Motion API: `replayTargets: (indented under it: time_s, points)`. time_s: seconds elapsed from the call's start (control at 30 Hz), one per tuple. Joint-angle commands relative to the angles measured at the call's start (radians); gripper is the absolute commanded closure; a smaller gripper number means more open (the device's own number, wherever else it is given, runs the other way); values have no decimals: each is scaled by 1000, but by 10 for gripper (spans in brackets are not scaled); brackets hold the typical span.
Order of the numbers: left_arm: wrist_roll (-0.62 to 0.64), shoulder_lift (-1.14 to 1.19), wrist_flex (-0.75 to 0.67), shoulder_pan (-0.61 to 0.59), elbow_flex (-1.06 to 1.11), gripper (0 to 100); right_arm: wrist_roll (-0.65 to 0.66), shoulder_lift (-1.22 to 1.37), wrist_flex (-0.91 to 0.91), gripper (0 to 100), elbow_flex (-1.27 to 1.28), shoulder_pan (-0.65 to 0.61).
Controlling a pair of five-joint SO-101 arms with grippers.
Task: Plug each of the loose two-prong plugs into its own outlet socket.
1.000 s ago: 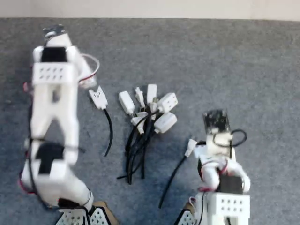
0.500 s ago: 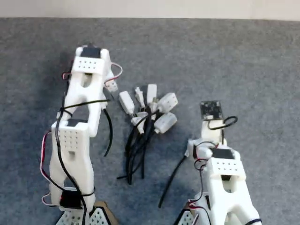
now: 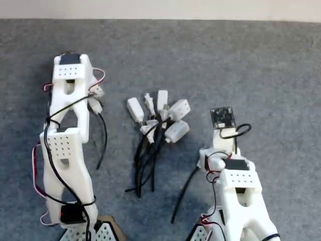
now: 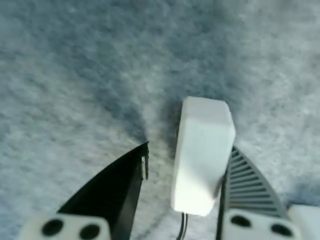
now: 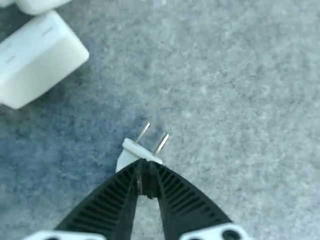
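My left gripper [image 3: 95,102] sits at the left of the grey carpet, part open around a white connector block [image 4: 202,155] with a black cable [image 3: 103,138] trailing toward the arm's base. The block rests against the grey finger [image 4: 247,182]; the black finger [image 4: 120,192] stands slightly off it at the tip. My right gripper [image 5: 147,172] is shut, empty, at the back of a white two-prong plug [image 5: 136,150], prongs pointing away. In the high view that plug [image 3: 202,157] lies low on the right with its cable [image 3: 183,196] trailing down.
A bundle of several white plugs and socket blocks [image 3: 159,116] with black cables [image 3: 145,160] lies mid-carpet between the arms. One socket block [image 5: 37,62] is close ahead of the right gripper. Open carpet stretches to the back and right.
The left arm swung in over its connector block, then pushed it and its cable left. The right arm changed posture while its gripper stayed at the two-prong plug.
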Motion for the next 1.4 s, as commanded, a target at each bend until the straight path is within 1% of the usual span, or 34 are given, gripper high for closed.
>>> replayTargets:
  time_s: [0.0,0.13,0.2,0.5,0.63,0.8,0.93,1.1,1.3,1.37]
  points:
    - [-12,-21,-6,-41,-21,771,9,12,-27,992,-2,-12]
    - [-15,-24,23,-67,-24,771,11,13,-27,992,1,-12]
    - [-44,-36,44,-85,-33,772,11,13,-27,992,-1,-13]
    - [-55,-180,218,-153,-102,772,11,13,-27,992,-4,-13]
    - [-55,-249,222,-179,-36,772,11,13,-27,992,-2,-13]
    - [-107,-286,219,-202,119,772,11,13,-27,992,-1,-13]
    - [-114,-292,219,-228,136,772,11,13,-27,992,-1,-13]
    - [-107,-288,209,-176,68,770,11,13,-27,992,1,-13]
    - [-104,-286,117,-30,44,770,11,13,-28,992,2,-15]
    - [-83,-285,84,7,47,770,11,13,-28,992,2,-15]
